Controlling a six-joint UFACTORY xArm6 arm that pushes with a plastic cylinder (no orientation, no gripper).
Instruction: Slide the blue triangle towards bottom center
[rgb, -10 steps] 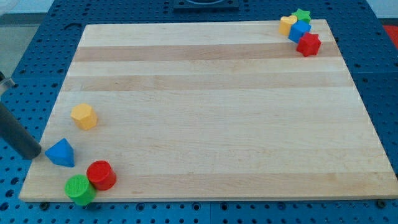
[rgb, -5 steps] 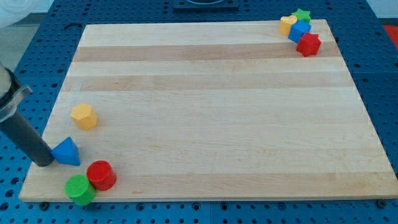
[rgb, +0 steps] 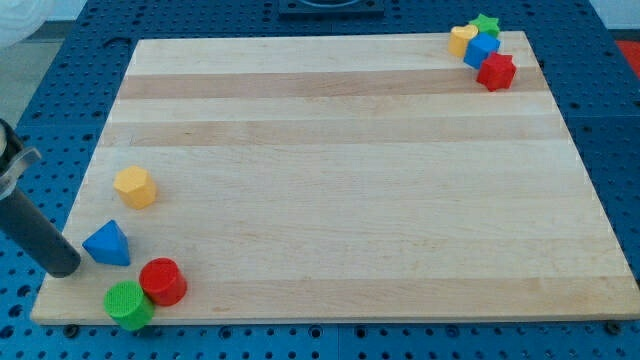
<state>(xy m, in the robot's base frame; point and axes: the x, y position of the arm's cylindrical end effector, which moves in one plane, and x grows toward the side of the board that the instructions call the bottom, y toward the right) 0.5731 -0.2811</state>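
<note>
The blue triangle (rgb: 108, 244) lies near the wooden board's (rgb: 340, 170) bottom left corner. My tip (rgb: 67, 268) rests on the board just left of and slightly below the triangle, a small gap apart. A red cylinder (rgb: 162, 281) and a green cylinder (rgb: 128, 304) sit just below and right of the triangle. A yellow hexagon block (rgb: 135, 187) lies above it.
At the board's top right corner a cluster holds a yellow block (rgb: 461, 39), a green star (rgb: 487, 23), a blue block (rgb: 481, 50) and a red block (rgb: 496, 71). The board lies on a blue perforated table.
My tip moved down and a little right along the board's left edge. The blue triangle shifted slightly right and turned, then my tip drew back a little from it.
</note>
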